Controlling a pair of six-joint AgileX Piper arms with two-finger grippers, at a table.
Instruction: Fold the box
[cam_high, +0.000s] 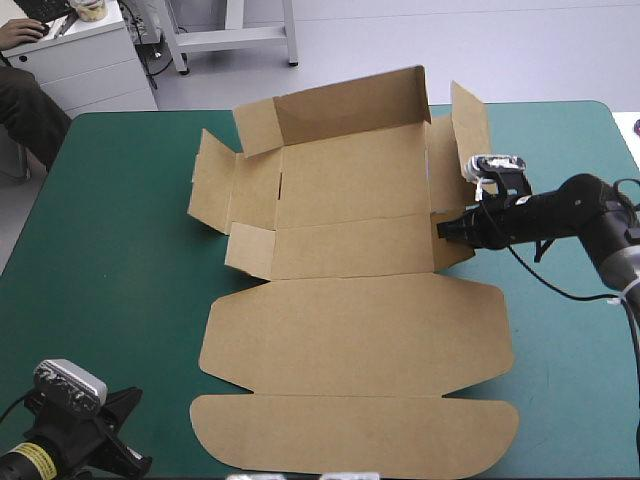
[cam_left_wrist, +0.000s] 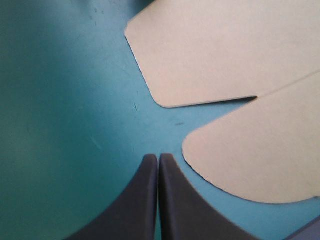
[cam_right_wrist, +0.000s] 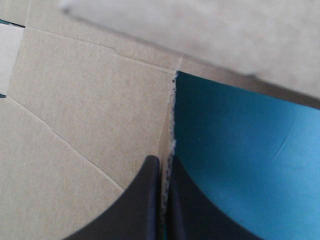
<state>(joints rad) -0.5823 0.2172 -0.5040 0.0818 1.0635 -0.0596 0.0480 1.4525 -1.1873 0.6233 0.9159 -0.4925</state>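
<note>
The box (cam_high: 350, 300) is lying on the desk (cam_high: 110, 260), long axis near-to-far, rear wall standing. The right end effector (cam_high: 443, 228) is pinching its right edge; the left end effector (cam_left_wrist: 158, 157), pressed together, is hovering beside its near corner.

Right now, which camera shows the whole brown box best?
The high view: the whole box lies spread out, far wall raised. The left wrist view shows only two rounded flap corners ahead of the shut left claw. The right wrist view shows just board close up, one edge pinched in the right claw.
</note>
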